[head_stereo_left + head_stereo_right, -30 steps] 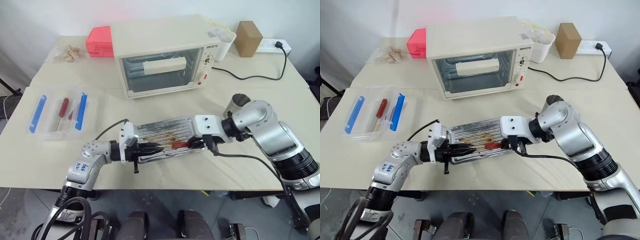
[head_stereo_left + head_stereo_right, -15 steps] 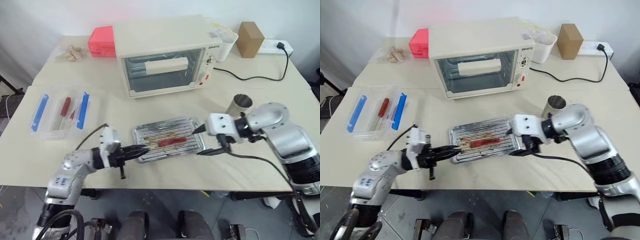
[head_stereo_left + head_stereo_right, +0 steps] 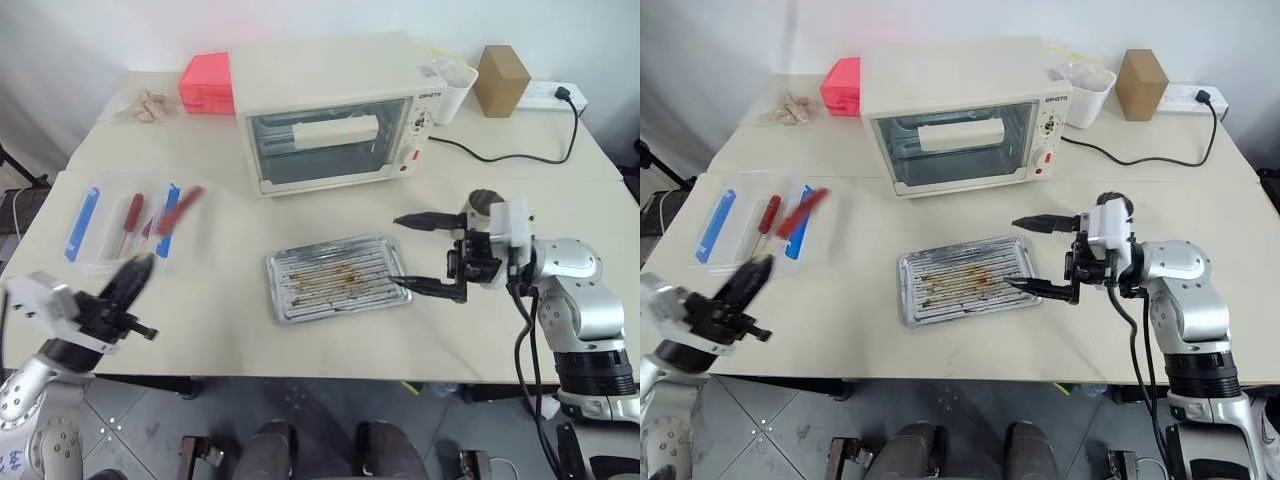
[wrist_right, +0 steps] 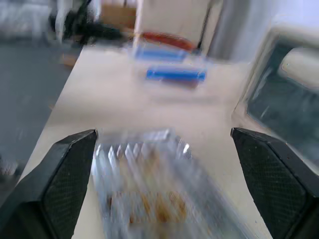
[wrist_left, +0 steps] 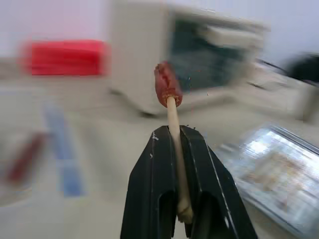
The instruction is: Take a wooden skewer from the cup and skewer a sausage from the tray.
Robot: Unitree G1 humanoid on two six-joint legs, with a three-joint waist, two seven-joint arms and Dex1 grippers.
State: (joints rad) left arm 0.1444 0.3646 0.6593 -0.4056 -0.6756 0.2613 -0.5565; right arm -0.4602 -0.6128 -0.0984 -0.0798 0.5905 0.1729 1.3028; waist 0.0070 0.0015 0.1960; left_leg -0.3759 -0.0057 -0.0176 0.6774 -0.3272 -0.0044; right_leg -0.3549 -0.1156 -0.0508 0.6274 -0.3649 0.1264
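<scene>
Reaching over the counter's [image 3: 300,350] front-left part, the left tool [image 5: 178,149] is clamping the wooden skewer [image 5: 175,144], carrying the sausage [image 5: 167,85] on its tip. The right tool [image 3: 420,255] is hovering beside the tray [image 3: 340,278], fingers wide apart, partly hiding the cup [image 3: 484,203].
</scene>
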